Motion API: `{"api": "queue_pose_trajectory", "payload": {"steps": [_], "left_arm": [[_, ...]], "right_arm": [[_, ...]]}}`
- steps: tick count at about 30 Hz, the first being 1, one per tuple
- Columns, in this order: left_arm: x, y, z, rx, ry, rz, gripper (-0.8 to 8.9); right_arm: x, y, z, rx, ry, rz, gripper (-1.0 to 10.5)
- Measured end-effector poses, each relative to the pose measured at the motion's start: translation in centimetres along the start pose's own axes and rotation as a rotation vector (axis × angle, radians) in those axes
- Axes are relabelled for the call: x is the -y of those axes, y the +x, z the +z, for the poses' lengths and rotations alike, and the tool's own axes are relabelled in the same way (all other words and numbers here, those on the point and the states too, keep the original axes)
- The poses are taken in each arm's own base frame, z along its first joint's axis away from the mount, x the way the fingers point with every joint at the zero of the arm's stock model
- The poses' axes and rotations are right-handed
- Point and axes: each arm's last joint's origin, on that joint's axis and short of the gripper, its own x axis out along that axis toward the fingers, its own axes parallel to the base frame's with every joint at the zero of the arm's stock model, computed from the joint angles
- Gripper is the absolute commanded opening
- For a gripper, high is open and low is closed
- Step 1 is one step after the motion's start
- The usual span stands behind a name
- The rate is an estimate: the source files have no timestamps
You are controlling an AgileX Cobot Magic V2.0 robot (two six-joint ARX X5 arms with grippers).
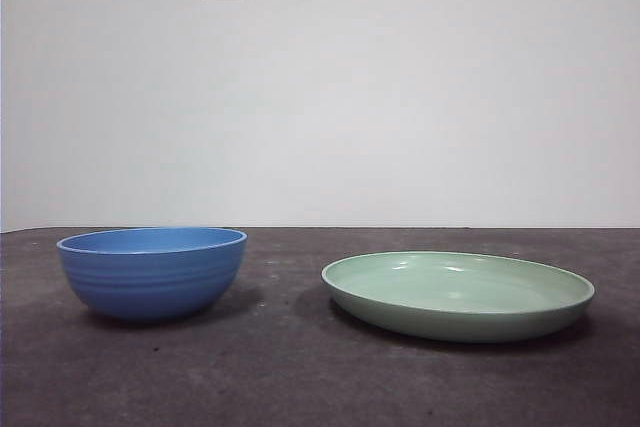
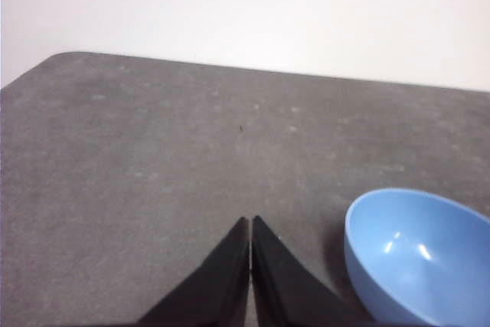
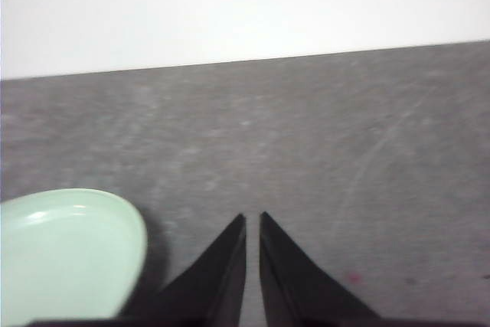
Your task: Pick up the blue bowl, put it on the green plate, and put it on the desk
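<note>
Clenched on nothing, the left gripper [image 2: 250, 223] hangs beside the round glossy blue bowl [image 2: 419, 256], the right gripper [image 3: 253, 220], likewise clenched, beside the shallow mint-green plate [image 3: 65, 254].

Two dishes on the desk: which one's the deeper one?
The blue bowl: tall curved sides with ribbed rings, and narrower. The green plate beside it is wide and shallow with a low raised rim. Both stand apart on the desk.
</note>
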Motion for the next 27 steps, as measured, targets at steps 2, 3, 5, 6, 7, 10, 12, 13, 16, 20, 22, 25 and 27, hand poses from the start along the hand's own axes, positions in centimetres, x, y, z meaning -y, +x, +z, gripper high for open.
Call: {"api": "queue_pose_trajectory", "payload": {"steps": [2,3,5,6,7,10,12,13,16,20,22,25,27], "left_arm": [[0.0,0.0,0.1,0.014,-0.021,-0.006,0.07],[0.0,0.0,0.2,0.021,-0.031,-0.010,0.08],[0.1,0.0,0.3,0.021,-0.048,-0.012,0.09],[0.1,0.0,0.4,0.016,-0.054,-0.011,0.09],[0.1,-0.1,0.8,0.017,-0.060,-0.012,0.09],[0.4,-0.4,2.6,0.043,-0.092,-0.017,0.09],[0.6,-0.5,3.9,0.061,-0.125,-0.025,0.09],[0.7,-0.5,4.6,0.064,-0.135,-0.029,0.09],[1.0,-0.3,6.4,0.047,-0.154,-0.042,0.09],[1.6,0.0,9.6,0.046,-0.159,-0.073,0.09],[2.0,0.2,11.6,0.054,-0.163,-0.101,0.09],[2.4,0.5,14.1,0.038,-0.167,-0.146,0.09],[2.8,1.0,15.4,0.010,-0.170,-0.186,0.09]], "right_arm": [[-0.1,0.0,0.0,-0.005,0.043,0.029,0.1],[-0.1,0.0,0.0,-0.009,0.066,0.047,0.1],[-0.2,0.0,0.1,-0.017,0.109,0.055,0.1],[-0.2,-0.1,0.3,-0.016,0.128,0.055,0.1],[-0.3,-0.2,0.7,-0.011,0.146,0.056,0.1],[-0.6,-0.6,2.5,0.022,0.201,0.066,0.1],[-1.0,-0.8,3.9,0.037,0.238,0.097,0.1],[-1.1,-0.9,4.6,0.037,0.253,0.116,0.1],[-1.5,-0.8,6.3,0.023,0.280,0.151,0.1],[-1.9,-0.4,8.4,-0.043,0.305,0.161,0.1],[-2.2,0.0,9.6,-0.097,0.316,0.174,0.1],[-2.5,0.8,11.3,-0.177,0.330,0.213,0.1],[-2.8,1.4,12.4,-0.226,0.338,0.251,0.1]]}}
